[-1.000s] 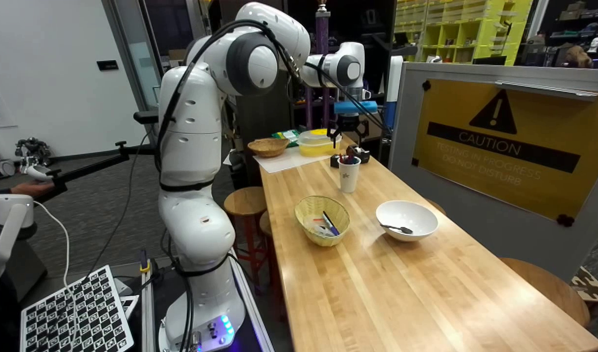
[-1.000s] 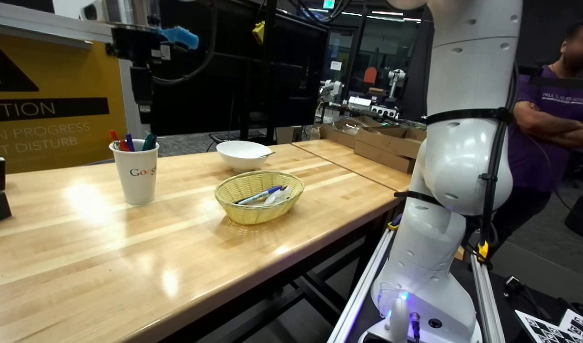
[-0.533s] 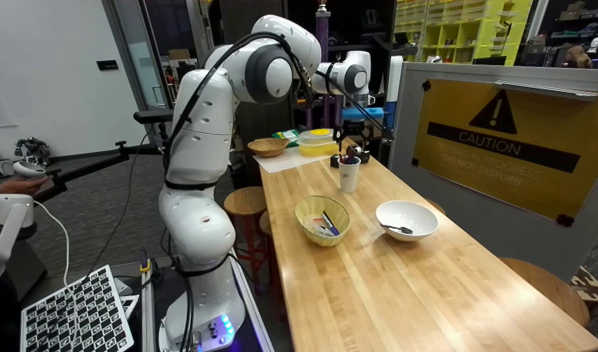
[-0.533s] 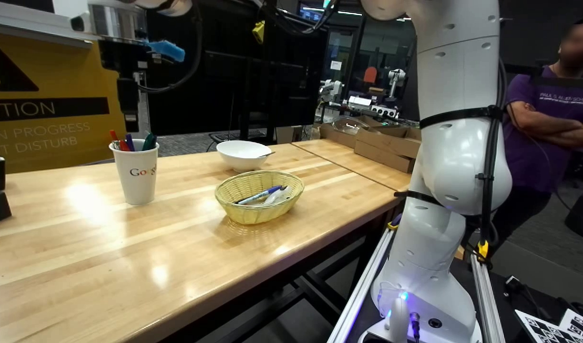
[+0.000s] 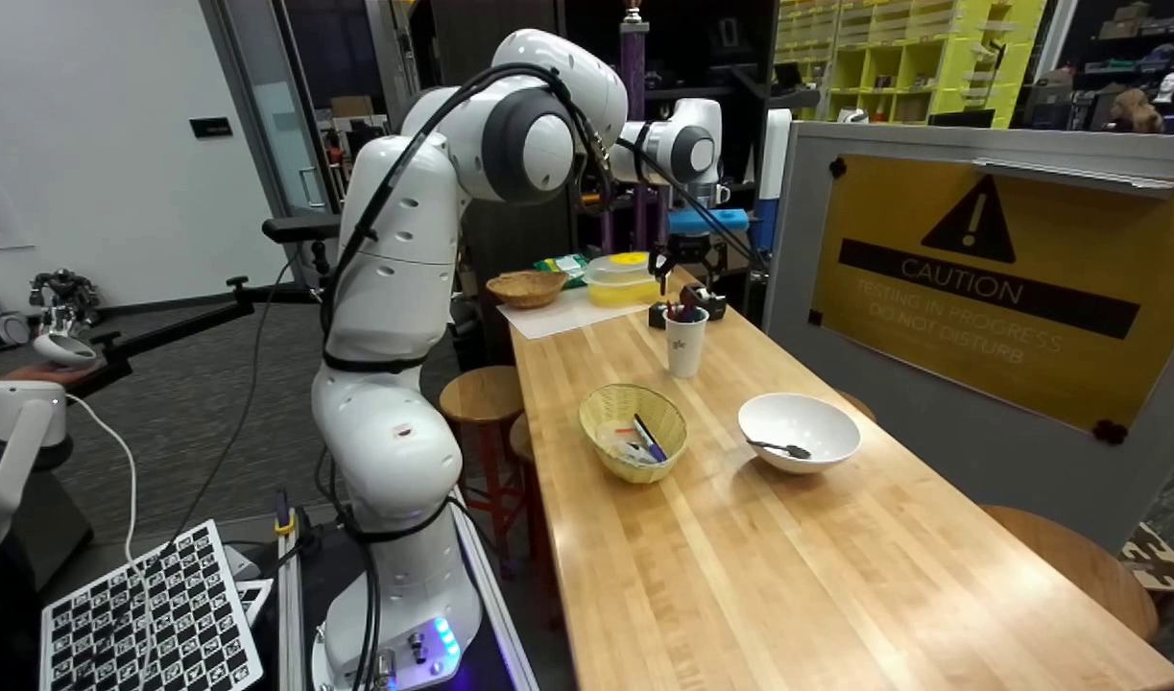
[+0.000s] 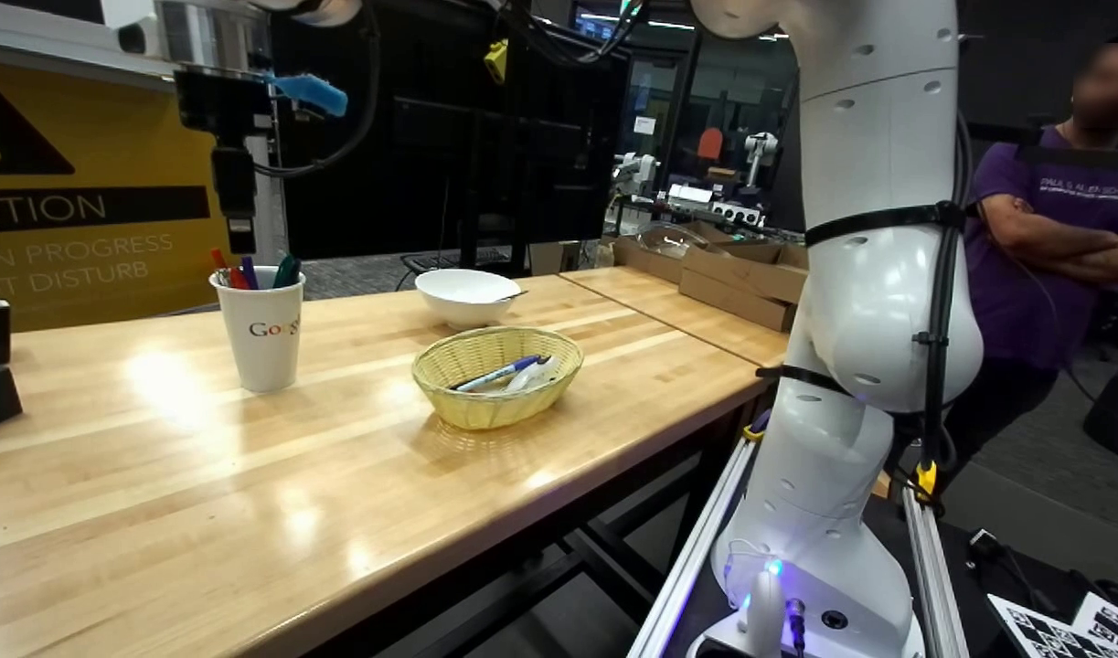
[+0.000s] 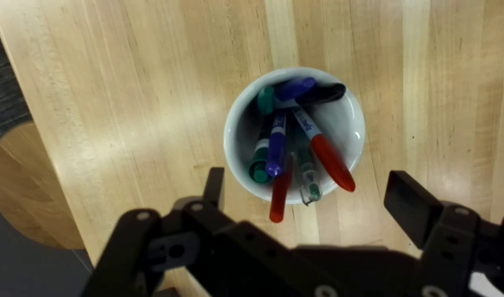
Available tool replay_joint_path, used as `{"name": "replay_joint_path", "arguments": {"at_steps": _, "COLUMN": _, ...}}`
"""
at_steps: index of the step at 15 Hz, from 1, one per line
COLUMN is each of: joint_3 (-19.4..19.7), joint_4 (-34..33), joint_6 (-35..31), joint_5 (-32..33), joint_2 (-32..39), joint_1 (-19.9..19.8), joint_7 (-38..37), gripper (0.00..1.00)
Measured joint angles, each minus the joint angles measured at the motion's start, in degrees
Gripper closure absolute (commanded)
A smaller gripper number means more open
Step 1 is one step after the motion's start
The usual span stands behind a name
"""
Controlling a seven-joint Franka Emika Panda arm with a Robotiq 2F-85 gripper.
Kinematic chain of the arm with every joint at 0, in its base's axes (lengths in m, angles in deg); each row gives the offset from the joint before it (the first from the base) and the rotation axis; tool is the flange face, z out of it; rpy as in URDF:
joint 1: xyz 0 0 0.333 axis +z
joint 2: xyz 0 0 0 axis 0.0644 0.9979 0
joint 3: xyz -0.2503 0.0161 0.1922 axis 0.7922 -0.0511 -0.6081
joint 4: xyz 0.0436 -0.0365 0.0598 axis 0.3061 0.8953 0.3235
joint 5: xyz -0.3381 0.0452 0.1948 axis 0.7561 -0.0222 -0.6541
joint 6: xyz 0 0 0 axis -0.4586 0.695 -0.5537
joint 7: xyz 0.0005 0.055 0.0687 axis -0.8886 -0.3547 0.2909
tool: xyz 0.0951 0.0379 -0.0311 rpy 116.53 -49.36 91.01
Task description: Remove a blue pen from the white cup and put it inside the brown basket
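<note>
White glare on the tabletop (image 6: pixel 275 484)

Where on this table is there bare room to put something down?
In an exterior view, a wide bare patch of table runs from the basket and white bowl to the picture's bottom. A narrower strip separates them. It is crowded around the white cup: pens inside, the open gripper above, a dark object behind.

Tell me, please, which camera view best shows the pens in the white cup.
The wrist view: it looks down into the white cup and shows the pens leaning inside, a blue pen among them. Both exterior views see the cup from the side, so only upper pen ends show above its rim.
</note>
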Motion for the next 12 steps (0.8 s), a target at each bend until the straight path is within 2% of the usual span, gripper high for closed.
{"name": "replay_joint_path", "arguments": {"at_steps": 4, "joint_3": 0.0, "joint_4": 0.0, "joint_6": 0.1, "joint_5": -0.1, "joint_2": 0.9, "joint_1": -0.3, "joint_7": 0.2, "gripper": 0.00}}
{"name": "replay_joint_path", "arguments": {"at_steps": 5, "joint_3": 0.0, "joint_4": 0.0, "joint_6": 0.1, "joint_5": -0.1, "joint_2": 1.2, "joint_1": -0.3, "joint_7": 0.3, "gripper": 0.07}}
{"name": "replay_joint_path", "arguments": {"at_steps": 6, "joint_3": 0.0, "joint_4": 0.1, "joint_6": 0.1, "joint_5": -0.1, "joint_2": 1.4, "joint_1": -0.3, "joint_7": 0.6, "gripper": 0.26}}
{"name": "replay_joint_path", "arguments": {"at_steps": 12, "joint_3": 0.0, "joint_4": 0.3, "joint_6": 0.1, "joint_5": -0.1, "joint_2": 1.9, "joint_1": -0.3, "joint_7": 1.8, "gripper": 0.69}}
